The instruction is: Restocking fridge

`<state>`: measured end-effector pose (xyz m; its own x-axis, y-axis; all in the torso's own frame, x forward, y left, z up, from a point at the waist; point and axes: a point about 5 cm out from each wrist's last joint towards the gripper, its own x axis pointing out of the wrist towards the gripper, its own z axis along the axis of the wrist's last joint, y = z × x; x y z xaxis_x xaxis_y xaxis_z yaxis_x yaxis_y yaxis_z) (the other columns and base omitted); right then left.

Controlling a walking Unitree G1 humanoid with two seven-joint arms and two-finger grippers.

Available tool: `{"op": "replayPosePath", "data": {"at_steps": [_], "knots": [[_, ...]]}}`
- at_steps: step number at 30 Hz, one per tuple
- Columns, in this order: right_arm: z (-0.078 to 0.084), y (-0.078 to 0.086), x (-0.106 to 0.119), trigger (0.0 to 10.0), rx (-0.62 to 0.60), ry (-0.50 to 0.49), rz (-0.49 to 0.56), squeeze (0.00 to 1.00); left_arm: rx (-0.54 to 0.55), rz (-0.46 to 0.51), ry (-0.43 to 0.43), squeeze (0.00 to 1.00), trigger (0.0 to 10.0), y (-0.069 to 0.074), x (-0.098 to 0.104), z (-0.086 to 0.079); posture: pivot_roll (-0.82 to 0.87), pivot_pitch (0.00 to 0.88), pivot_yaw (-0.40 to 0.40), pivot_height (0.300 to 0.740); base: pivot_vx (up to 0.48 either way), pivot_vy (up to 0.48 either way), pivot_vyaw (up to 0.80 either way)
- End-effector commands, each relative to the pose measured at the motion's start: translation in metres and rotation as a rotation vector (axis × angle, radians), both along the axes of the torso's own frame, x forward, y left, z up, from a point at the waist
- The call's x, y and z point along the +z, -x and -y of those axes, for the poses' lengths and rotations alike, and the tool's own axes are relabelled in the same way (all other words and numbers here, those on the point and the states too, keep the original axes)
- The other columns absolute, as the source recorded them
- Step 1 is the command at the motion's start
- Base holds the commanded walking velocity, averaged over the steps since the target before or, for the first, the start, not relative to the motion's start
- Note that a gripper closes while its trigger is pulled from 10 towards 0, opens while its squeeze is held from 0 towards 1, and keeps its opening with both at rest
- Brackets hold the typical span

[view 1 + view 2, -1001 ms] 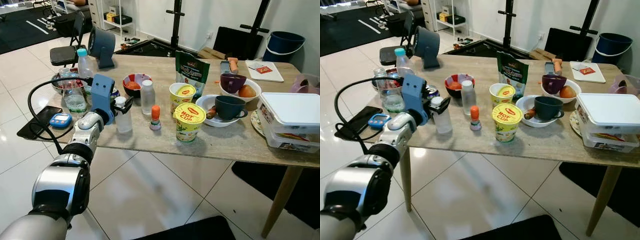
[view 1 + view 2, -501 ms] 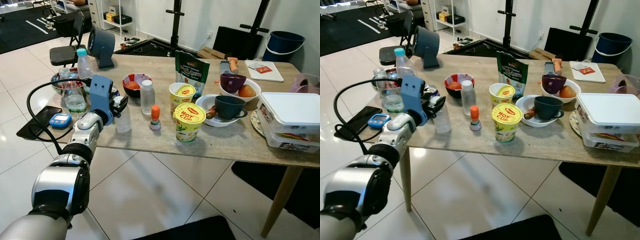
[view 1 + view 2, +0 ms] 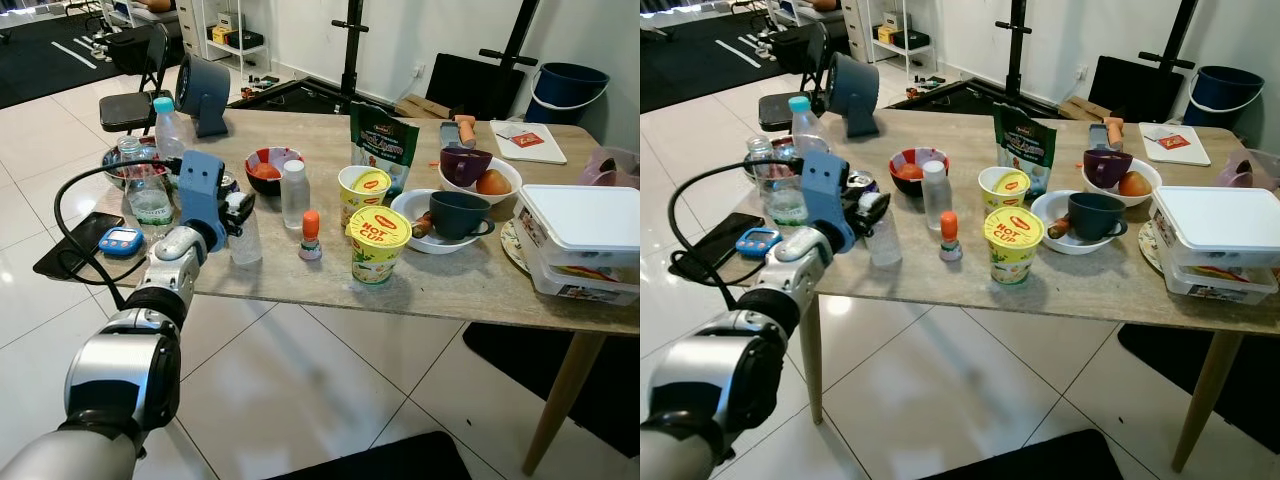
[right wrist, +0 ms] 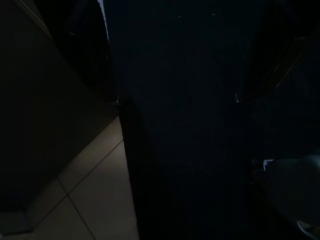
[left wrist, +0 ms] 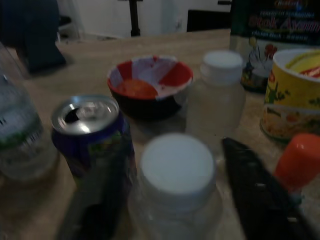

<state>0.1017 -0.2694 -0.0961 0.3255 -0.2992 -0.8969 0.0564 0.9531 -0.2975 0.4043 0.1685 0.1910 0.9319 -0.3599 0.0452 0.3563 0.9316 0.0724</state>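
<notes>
My fingers [image 5: 255, 200] sit on either side of the white-capped clear bottle [image 3: 244, 235] at the near left part of the table [image 3: 460, 285]; whether they press its sides or stand just off it I cannot tell. My left gripper [image 3: 238, 210] is level with the bottle's cap, at the end of my left arm, which reaches forward and slightly rightward from the lower left, forearm rising to the blue wrist block with a black cable looping off it.

Just beyond the bottle, by my left-hand finger, stands a blue drinks can [image 5: 92, 132]. Behind that is a red and white bowl [image 3: 272, 168], and beside the bowl a second white-capped bottle [image 3: 294, 194]. To the right stand a small orange-capped bottle [image 3: 311, 235] and a yellow Hot Cup noodle tub [image 3: 378, 243]. A water bottle [image 3: 150, 200] stands on the can's other side. My right wrist view is nearly black, with a patch of floor tile faintly visible.
</notes>
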Motion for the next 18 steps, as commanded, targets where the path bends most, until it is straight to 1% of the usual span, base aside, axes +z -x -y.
{"op": "replayPosePath", "data": {"at_steps": [1,2,3,15,16,17,18], "knots": [[0.0023,0.0019,0.0003,10.0,0.002,0.006,-0.008,0.0,0.002,-0.049,0.0,1.0,10.0,0.0024,-0.0124,0.0018,-0.14,0.104,0.025,0.74,0.0,0.0,0.0],[0.0023,0.0019,0.0003,10.0,0.002,0.006,-0.008,0.0,0.004,-0.05,-0.001,1.0,10.0,0.0024,-0.0126,0.0019,-0.14,0.104,0.025,0.74,0.0,0.0,0.0],[0.0023,0.0019,0.0002,10.0,0.001,0.006,-0.008,0.0,0.004,-0.052,-0.006,0.0,10.0,0.0024,-0.0128,0.0021,-0.14,0.104,0.025,0.74,0.0,0.0,0.0],[0.0007,0.0053,-0.0011,10.0,-0.001,0.003,-0.012,0.0,-0.005,-0.034,-0.016,0.0,10.0,0.001,-0.0078,0.0043,-0.14,0.105,0.027,0.74,0.0,0.0,0.0],[0.0003,0.0052,-0.0012,10.0,0.0,0.002,-0.012,0.0,-0.007,-0.027,-0.019,0.0,6.5,0.0007,-0.0064,0.0047,-0.14,0.104,0.028,0.74,0.0,0.0,0.0],[0.0,0.0051,-0.0012,10.0,0.0,0.002,-0.012,0.0,-0.008,-0.022,-0.021,0.0,6.5,0.0005,-0.0055,0.0049,-0.14,0.104,0.028,0.74,0.0,0.0,0.0],[-0.0004,0.0049,-0.0013,10.0,0.001,0.001,-0.011,0.0,-0.013,-0.017,-0.02,0.0,0.0,0.0003,-0.0041,0.0055,-0.14,0.102,0.028,0.74,0.0,0.0,0.0]]}}
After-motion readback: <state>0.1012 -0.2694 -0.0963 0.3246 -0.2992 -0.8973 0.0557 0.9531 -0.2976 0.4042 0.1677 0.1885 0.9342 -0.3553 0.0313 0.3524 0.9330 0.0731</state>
